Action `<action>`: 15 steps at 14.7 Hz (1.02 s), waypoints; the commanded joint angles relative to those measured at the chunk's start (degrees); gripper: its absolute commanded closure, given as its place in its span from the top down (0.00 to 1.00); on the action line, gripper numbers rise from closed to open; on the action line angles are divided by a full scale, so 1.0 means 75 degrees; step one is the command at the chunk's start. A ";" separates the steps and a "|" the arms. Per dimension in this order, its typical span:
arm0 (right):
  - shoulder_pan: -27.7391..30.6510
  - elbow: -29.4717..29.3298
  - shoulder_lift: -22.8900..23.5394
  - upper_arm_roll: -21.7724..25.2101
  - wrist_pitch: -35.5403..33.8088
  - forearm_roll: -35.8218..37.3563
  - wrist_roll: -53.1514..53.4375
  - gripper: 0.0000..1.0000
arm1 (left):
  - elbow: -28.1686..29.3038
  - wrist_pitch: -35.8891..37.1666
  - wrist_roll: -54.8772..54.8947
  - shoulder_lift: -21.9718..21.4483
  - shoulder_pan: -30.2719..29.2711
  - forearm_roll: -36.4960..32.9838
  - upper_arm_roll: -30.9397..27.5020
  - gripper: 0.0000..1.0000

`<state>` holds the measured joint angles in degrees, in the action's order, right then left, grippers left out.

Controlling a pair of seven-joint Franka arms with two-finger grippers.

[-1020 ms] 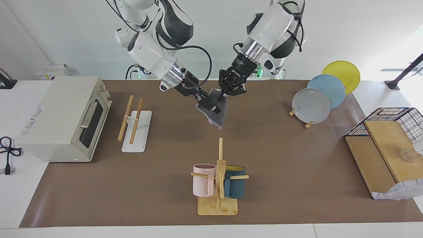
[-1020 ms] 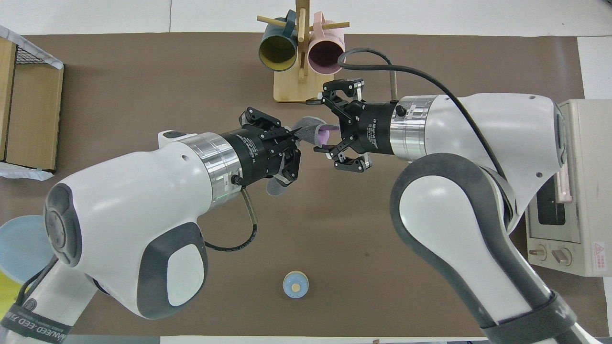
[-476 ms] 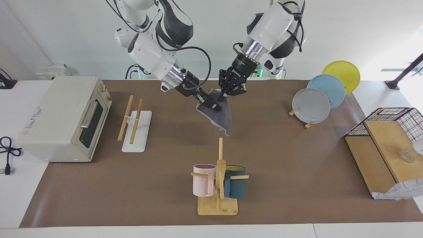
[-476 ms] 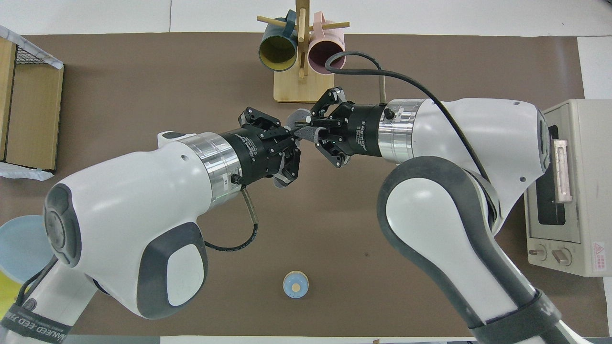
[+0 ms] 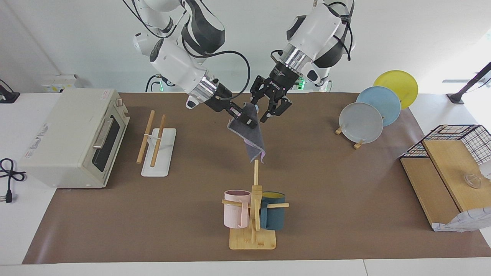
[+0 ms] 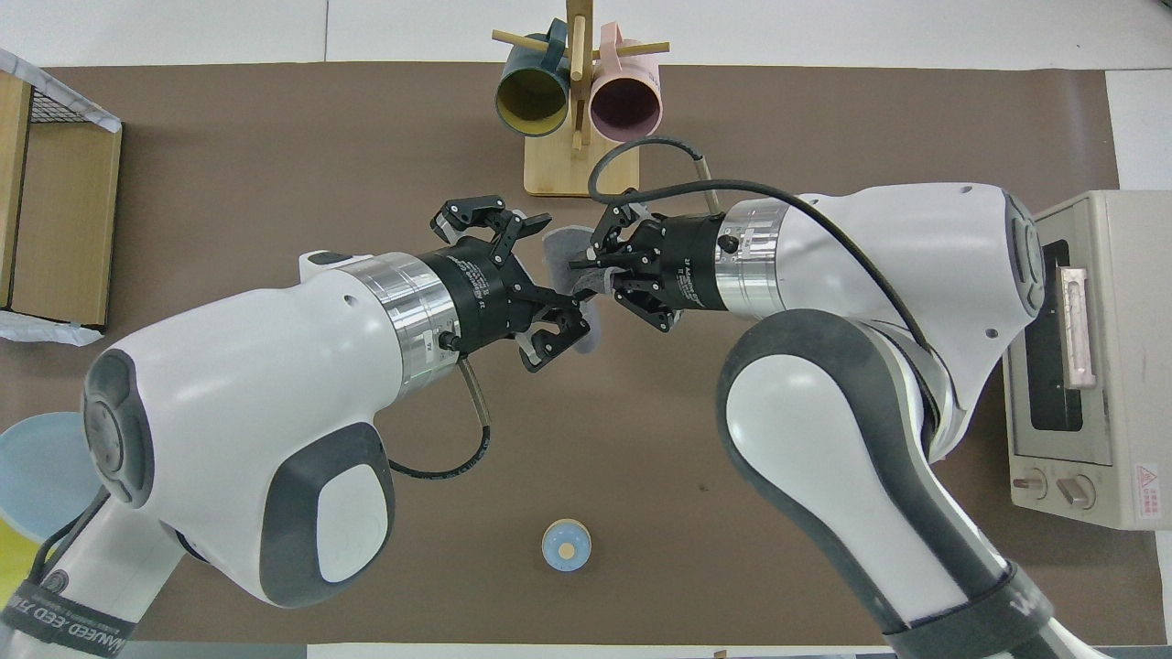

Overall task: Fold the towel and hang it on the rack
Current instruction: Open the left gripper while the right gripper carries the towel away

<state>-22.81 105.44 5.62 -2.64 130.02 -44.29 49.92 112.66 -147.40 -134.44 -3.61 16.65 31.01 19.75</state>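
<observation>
The towel hangs in the air over the middle of the mat, dark grey face showing, with a purple edge at its lower corner. My right gripper is shut on its top edge and carries it alone. Just beside that, my left gripper is open, its fingers spread apart and off the cloth. In the overhead view the towel shows only as a small grey patch between the right gripper and the left gripper. The rack stands on its white base beside the oven; the right arm hides it in the overhead view.
A toaster oven sits at the right arm's end. The mug tree with pink and blue cups stands below the hanging towel, farther from the robots. Plates on a stand and a wire basket with boards are at the left arm's end. A small blue disc lies near the robots.
The right gripper closed on the towel's top edge. The left gripper then opened and let go, so the towel swung down to hang from the right gripper alone.
</observation>
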 commanded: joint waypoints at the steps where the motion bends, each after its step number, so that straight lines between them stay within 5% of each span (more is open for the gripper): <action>1: 0.0182 0.0144 -0.0185 -0.0023 -0.0786 0.1295 -0.1623 0.00 | 0.0470 0.0094 0.0766 -0.0362 -0.0355 0.0119 0.0004 1.00; 7: 0.1154 0.0637 -0.0514 -0.0012 -0.2205 0.3173 -0.4778 0.00 | 0.0506 0.1580 0.4349 -0.0491 -0.1538 0.0107 0.0004 1.00; 15: 0.1892 0.2006 -0.1111 0.0000 -0.2337 0.4204 -0.5847 0.00 | 0.0436 0.3257 0.9762 -0.0573 -0.3074 -0.0230 -0.0020 1.00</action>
<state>-10.20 115.15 0.81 -2.20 111.24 -15.41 8.05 114.70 -125.92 -70.14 -6.01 -4.22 30.64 19.28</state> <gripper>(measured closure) 0.965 0.000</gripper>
